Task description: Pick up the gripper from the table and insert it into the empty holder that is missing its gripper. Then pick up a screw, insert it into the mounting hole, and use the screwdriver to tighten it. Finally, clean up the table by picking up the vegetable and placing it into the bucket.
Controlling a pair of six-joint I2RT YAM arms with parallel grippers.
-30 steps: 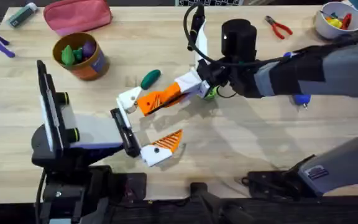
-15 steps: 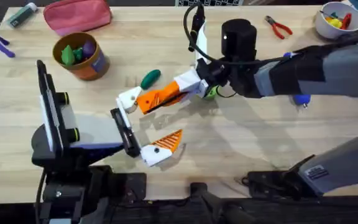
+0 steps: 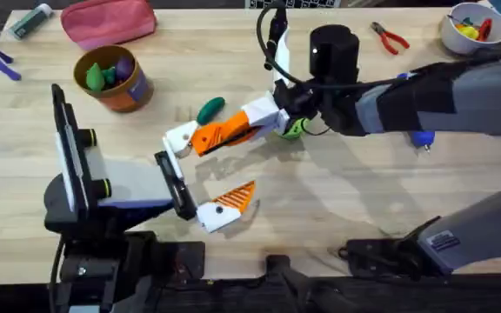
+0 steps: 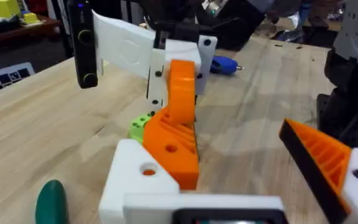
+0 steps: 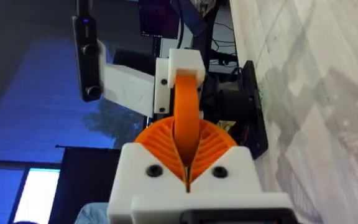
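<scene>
My right gripper (image 3: 252, 124) reaches across the table, shut on the orange ribbed gripper (image 3: 220, 135) and holding it against the white holder (image 3: 181, 137) on my left arm's far finger. The left gripper (image 3: 205, 169) stands open, and its near finger carries its own orange pad (image 3: 237, 198). In the left wrist view the orange gripper (image 4: 179, 134) lies alongside the holder (image 4: 135, 186), whose round hole (image 4: 148, 169) shows. The right wrist view has both pads closed on the orange gripper (image 5: 186, 118). The dark-green vegetable (image 3: 210, 109) lies just beyond. The bucket (image 3: 116, 80) stands far left. The blue screwdriver (image 3: 422, 137) peeks from under the right arm.
A green disc (image 3: 294, 129) lies under the right wrist. Red pliers (image 3: 391, 37) and a white bowl (image 3: 472, 26) sit at the far right, a pink pouch (image 3: 107, 22) at the far left. The bucket holds toy pieces.
The right gripper has nudged the orange gripper slightly toward the far side, still against the holder. The left arm has not moved.
</scene>
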